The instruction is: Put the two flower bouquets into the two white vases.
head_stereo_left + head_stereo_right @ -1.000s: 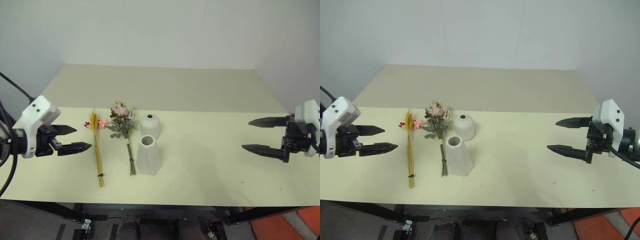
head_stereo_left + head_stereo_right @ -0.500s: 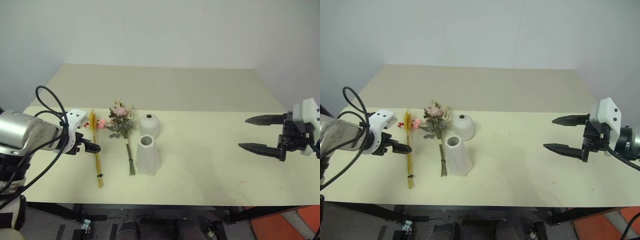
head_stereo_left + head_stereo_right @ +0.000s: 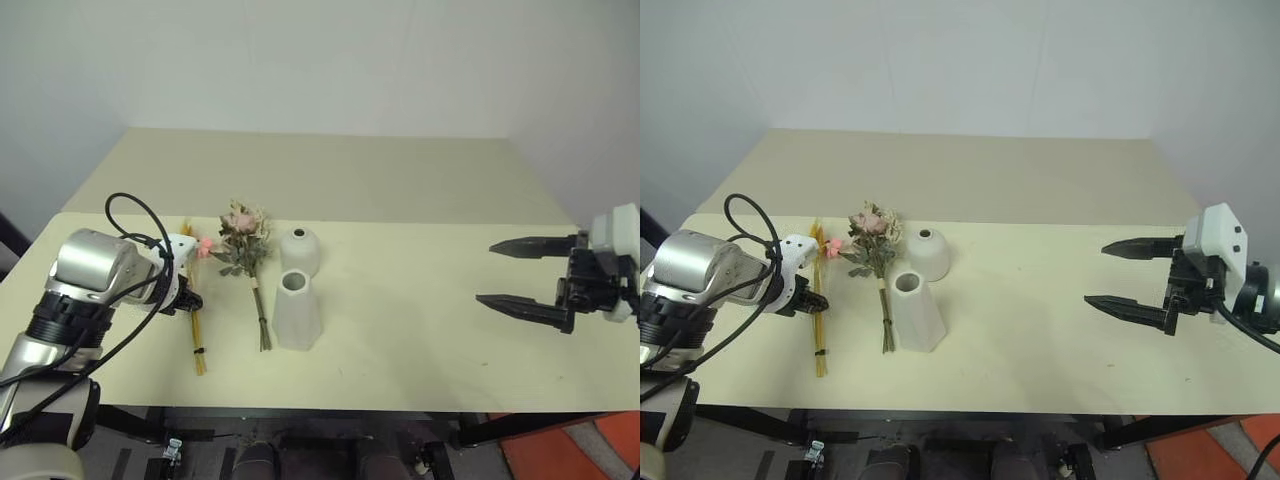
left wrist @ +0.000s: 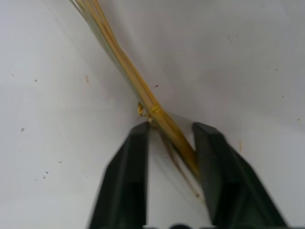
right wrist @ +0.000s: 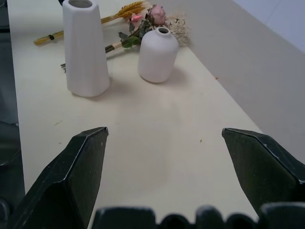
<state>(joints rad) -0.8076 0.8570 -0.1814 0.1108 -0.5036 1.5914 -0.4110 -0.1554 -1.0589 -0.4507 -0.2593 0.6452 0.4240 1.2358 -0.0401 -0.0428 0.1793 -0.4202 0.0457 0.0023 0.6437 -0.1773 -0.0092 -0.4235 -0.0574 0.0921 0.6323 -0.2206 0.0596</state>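
Two bouquets and two white vases lie on the pale yellow table (image 3: 420, 330), with two grippers over it. The thin wheat bundle (image 3: 193, 300) (golden straw-like stalks with small pink and red blossoms at its far end) lies lengthwise. The left gripper (image 4: 169, 143) is down on its stalks, black fingers (image 4: 126, 176) narrowed with the stalks running between them and against one pad; whether they clamp them cannot be told. From that gripper, the fuller bouquet (image 3: 245, 250) of pink roses, cream sprigs and grey-green leaves lies at about 3 o'clock, just beside. The tall faceted vase (image 3: 295, 310), matte, tapering to a wide mouth, stands further along at 3 o'clock, its side just beside the rose stems. The small dome-shaped vase (image 3: 300, 248), smooth with a tiny opening, sits at 12 o'clock from the tall one. The right gripper (image 3: 525, 275) hangs well apart at the table's 3 o'clock side, its pointed fingers spread wide and empty.
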